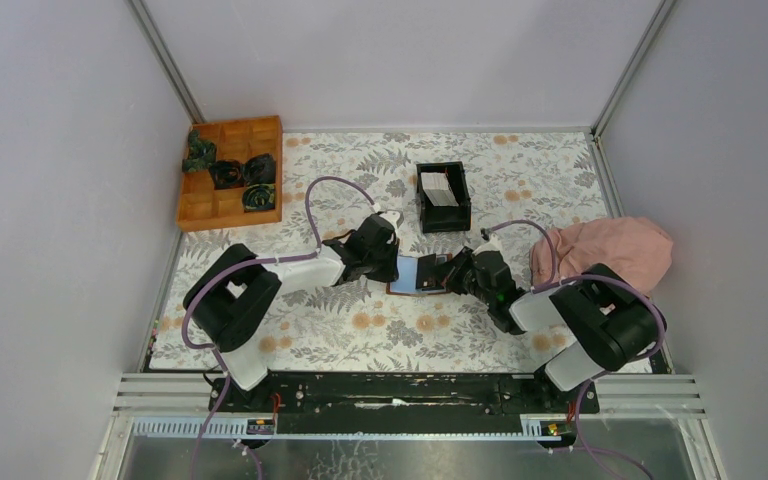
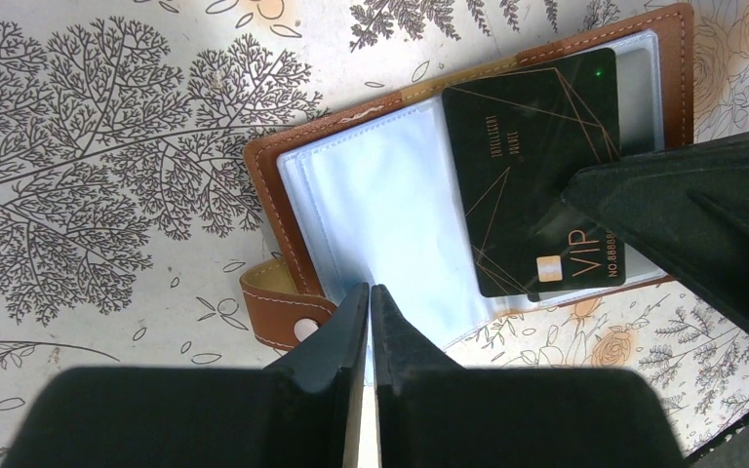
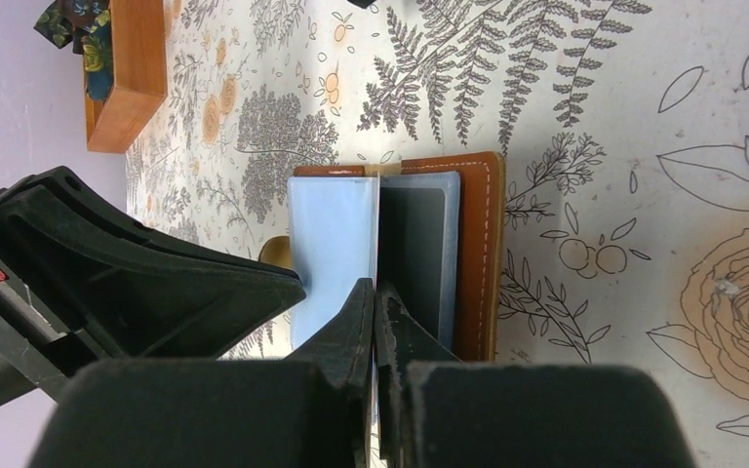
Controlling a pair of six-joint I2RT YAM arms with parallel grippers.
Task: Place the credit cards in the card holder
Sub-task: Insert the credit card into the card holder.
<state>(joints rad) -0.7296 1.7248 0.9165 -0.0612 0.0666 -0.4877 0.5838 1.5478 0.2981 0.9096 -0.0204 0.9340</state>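
The brown card holder (image 1: 407, 284) lies open on the table between both grippers, its clear sleeves up. My left gripper (image 2: 371, 291) is shut on the edge of a clear sleeve page (image 2: 390, 205) of the holder (image 2: 273, 195). My right gripper (image 3: 376, 289) is shut on a black credit card with gold lines (image 2: 527, 156), seen edge-on in its own view (image 3: 378, 224). The card lies over the holder's right half (image 3: 478, 253), above the plastic. More white cards (image 1: 440, 188) stand in a black box (image 1: 457, 215).
An orange wooden compartment tray (image 1: 230, 205) with dark cloth rolls stands at the back left. A pink cloth (image 1: 605, 250) lies at the right, beside the right arm. The right gripper's body (image 2: 702, 224) fills the right of the left wrist view.
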